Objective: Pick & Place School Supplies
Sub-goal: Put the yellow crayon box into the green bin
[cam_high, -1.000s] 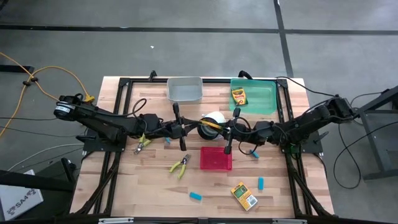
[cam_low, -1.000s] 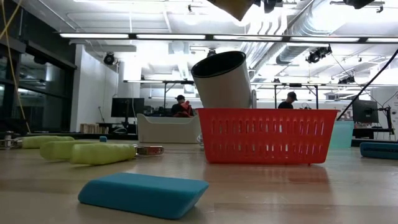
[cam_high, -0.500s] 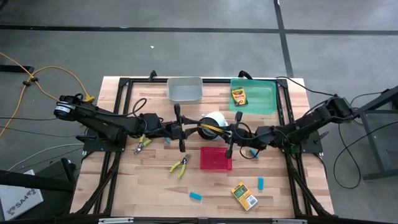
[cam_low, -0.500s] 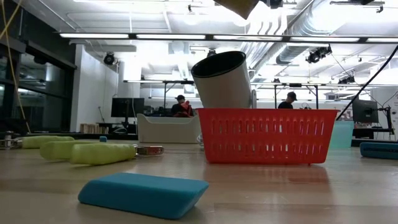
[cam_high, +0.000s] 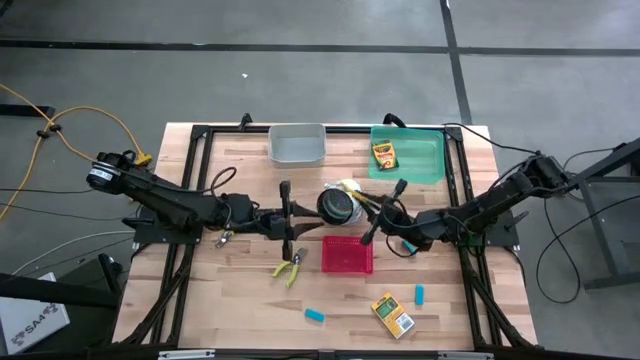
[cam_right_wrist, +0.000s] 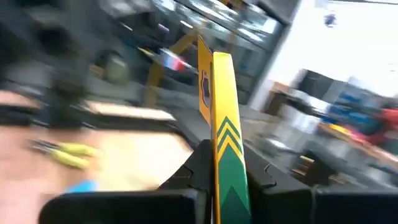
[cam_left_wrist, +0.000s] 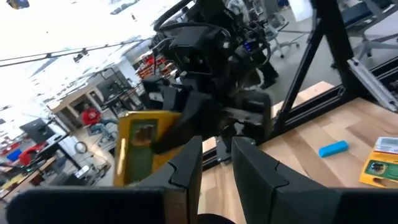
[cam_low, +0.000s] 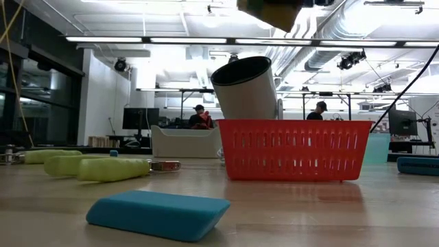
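Observation:
A yellow-and-green crayon box point(cam_right_wrist: 221, 106) hangs high over the table's middle, above the white cylinder point(cam_high: 338, 206), with my right gripper point(cam_high: 362, 200) shut on it. It also shows in the left wrist view as the crayon box point(cam_left_wrist: 140, 152) and at the top edge of the low view as the crayon box point(cam_low: 271, 8). My left gripper point(cam_left_wrist: 216, 155) stands open a little to the box's left, holding nothing; in the high view it is my left gripper point(cam_high: 305, 222). A second crayon box point(cam_high: 383, 155) lies in the green tray point(cam_high: 425, 160), a third crayon box point(cam_high: 392, 314) on the table near the front. My right gripper pinches the crayon box by its two broad faces at its green end point(cam_right_wrist: 225, 165), one finger on each side. The fingers point(cam_right_wrist: 196, 165) come level from the table's right. The box stands on edge between them, lifted clear over the white cylinder.
The red basket point(cam_high: 347, 255) stands just in front of the tilted cylinder. The grey bin point(cam_high: 298, 145) sits at the back. Yellow-green pliers point(cam_high: 290, 267) and another pair point(cam_high: 222, 238) lie front left. Light-blue blocks point(cam_high: 315, 315), point(cam_high: 421, 294), point(cam_high: 408, 246) are scattered about.
My left gripper has drawn back from the crayon box toward the table's near-left, leaving the box with the right gripper. My right gripper has turned at the wrist and swung slightly toward the far edge, carrying the box, which stays clear above the cylinder.

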Robot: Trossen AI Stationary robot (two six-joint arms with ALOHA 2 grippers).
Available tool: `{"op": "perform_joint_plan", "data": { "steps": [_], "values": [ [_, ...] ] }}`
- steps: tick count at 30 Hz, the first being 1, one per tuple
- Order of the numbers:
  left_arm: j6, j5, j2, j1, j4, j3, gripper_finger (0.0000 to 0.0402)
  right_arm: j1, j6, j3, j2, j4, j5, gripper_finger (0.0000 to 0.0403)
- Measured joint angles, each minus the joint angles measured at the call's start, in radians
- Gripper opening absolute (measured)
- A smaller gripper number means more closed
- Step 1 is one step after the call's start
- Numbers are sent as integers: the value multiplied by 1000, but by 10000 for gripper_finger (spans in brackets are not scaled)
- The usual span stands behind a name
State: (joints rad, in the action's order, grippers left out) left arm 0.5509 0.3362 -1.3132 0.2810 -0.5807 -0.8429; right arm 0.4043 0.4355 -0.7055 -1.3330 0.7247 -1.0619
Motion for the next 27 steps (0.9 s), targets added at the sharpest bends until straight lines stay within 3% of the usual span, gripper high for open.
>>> {"op": "perform_joint_plan", "data": {
  "steps": [5, 9, 12, 17, 21, 27],
  "values": [
    [2, 38, 0, 18, 0, 0, 82, -41, 79, 0, 50, -102, -251, 25],
    [2, 38, 0, 24, 1, 0, 82, -128, 64, 0, 99, -243, -299, 26],
    [1, 38, 0, 24, 1, 0, 82, -215, -75, 0, 133, -415, -227, 27],
    [1, 38, 0, 23, 1, 0, 82, -416, -459, 0, 174, -815, -25, 27],
    [1, 38, 0, 23, 1, 0, 82, -579, -658, 1, 176, -1065, 60, 27],
    [0, 38, 0, 23, 1, 0, 82, -726, -752, 46, 176, -1131, 176, 27]
  ]
}}
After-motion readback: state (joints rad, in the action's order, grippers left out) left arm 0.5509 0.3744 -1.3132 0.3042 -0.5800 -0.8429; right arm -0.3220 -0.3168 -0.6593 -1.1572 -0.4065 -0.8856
